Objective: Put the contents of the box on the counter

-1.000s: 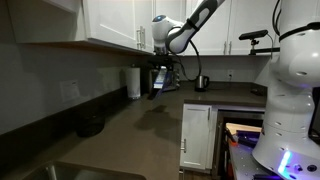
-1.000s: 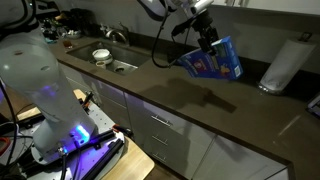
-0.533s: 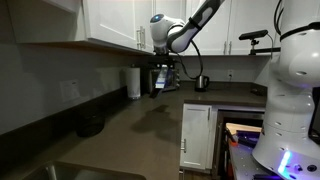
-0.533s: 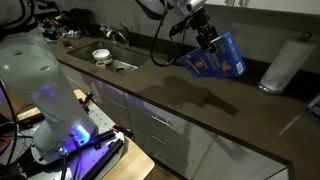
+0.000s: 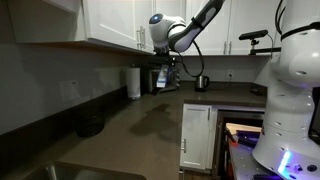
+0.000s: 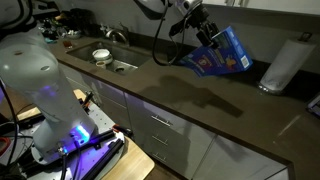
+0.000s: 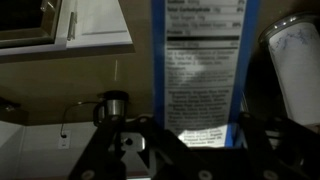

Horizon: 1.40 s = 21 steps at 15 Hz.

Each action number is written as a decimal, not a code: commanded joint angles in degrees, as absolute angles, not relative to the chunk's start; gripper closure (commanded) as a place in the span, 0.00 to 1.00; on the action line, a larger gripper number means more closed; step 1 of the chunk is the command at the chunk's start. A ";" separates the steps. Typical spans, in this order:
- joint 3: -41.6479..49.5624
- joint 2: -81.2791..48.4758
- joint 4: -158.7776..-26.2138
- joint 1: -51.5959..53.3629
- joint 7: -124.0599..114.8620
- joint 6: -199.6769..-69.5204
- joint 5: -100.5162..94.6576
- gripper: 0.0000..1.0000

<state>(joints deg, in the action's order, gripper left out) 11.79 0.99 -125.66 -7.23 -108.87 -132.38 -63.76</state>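
- The claw (image 6: 206, 36) is part open on the blue box (image 6: 222, 56) and pinches it by one end. In the wrist view, the box (image 7: 200, 70) fills the middle, with the claw's dark parts on both sides of it.
- The box hangs up in the air over the counter (image 6: 190, 95) and does not touch it. It is tipped to one side. I think it is held this way so the things inside can slide out and drop onto the counter.
- I cannot tell which end of the box is open. I cannot see any small packets, not falling and not lying on the counter. So I think the job is not done yet.
- The dark counter right under the box looks bare, so nothing is in the way of a drop there.
- A white roll (image 6: 283, 62) stands up on the counter near the box, off to one side. A wide swing could knock it over.
- A small metal pot (image 7: 113, 105) stands farther back by the wall, well apart from the box.
- At the far end of the counter are a sink (image 6: 122, 66) and a white bowl (image 6: 101, 55). They are too far off to be in the way.
- White cupboards (image 5: 115, 25) hang above, close to the arm, so it should not lift much higher.
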 commanded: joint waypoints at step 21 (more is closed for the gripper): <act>8.66 6.70 -129.79 -7.57 -117.37 -127.19 -75.51 0.49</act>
<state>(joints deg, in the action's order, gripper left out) 9.59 4.88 -128.53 -7.23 -115.02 -128.76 -73.07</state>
